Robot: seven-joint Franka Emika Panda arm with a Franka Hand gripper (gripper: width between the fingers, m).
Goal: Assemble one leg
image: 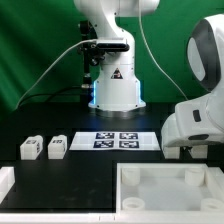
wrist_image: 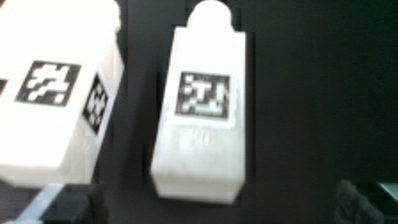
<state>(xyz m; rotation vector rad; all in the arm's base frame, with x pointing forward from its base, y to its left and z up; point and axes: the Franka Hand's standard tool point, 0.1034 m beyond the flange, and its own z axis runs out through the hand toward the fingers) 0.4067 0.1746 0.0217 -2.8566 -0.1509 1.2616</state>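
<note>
In the wrist view two white legs lie side by side on the black table, each with a black-and-white tag on top. One leg [wrist_image: 205,105] lies lengthwise in line with the gap of my gripper [wrist_image: 217,206], its near end between the two dark fingertips [wrist_image: 61,206]. The other leg [wrist_image: 54,100] lies beside it, outside the gap. The jaws stand wide apart and hold nothing. In the exterior view my gripper [image: 188,150] hangs low at the right, and two legs [image: 30,148] [image: 57,146] lie at the left.
The marker board [image: 117,140] lies in the middle of the table before the robot base [image: 115,90]. The large white panel with raised corner sockets [image: 165,190] lies at the front right. A white block [image: 5,185] sits at the front left edge.
</note>
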